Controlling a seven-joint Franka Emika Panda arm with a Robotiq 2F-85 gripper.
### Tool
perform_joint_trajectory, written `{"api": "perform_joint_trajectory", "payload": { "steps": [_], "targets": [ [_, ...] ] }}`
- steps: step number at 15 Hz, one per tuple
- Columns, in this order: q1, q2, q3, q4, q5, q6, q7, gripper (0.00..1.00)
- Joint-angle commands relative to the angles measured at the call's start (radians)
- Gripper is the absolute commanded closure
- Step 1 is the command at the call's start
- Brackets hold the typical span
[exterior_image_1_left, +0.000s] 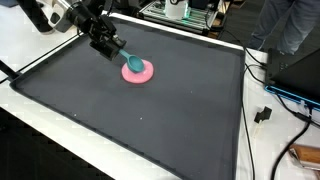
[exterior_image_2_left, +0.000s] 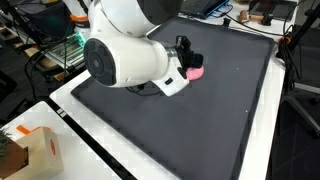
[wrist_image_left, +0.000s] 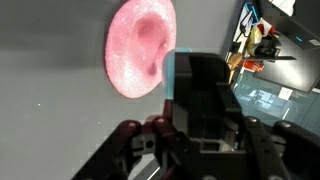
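dough on mat | spoon over dough, apparently (pincer just behind)

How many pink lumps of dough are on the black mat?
1. The pink dough lies on the mat by the pincer, which holds a teal spoon over it; the arm may hide others.

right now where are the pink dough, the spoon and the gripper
pink dough (exterior_image_1_left: 146, 75): exterior view, on its bare rim
spoon (exterior_image_1_left: 131, 64): exterior view, on its teal head
gripper (exterior_image_1_left: 112, 46): exterior view, between the fingertips, at the spoon's handle
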Motion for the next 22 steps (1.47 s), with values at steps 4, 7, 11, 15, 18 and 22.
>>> {"api": "perform_joint_trajectory", "payload": {
  "steps": [4,7,11,15,18,22],
  "targets": [
    [-0.014,0.072,-0.019,0.054,0.051,-0.046,-0.01,0.75],
    [-0.017,0.099,-0.016,0.069,0.057,-0.058,-0.01,0.75],
    [-0.016,0.133,-0.022,0.085,0.066,-0.065,-0.013,0.75],
    [0.002,0.157,-0.042,0.093,0.047,-0.027,0.004,0.75],
    [0.015,0.155,-0.056,0.087,0.032,0.005,0.011,0.75],
    [0.023,0.151,-0.069,0.079,0.023,0.025,0.018,0.75]
  ]
}}
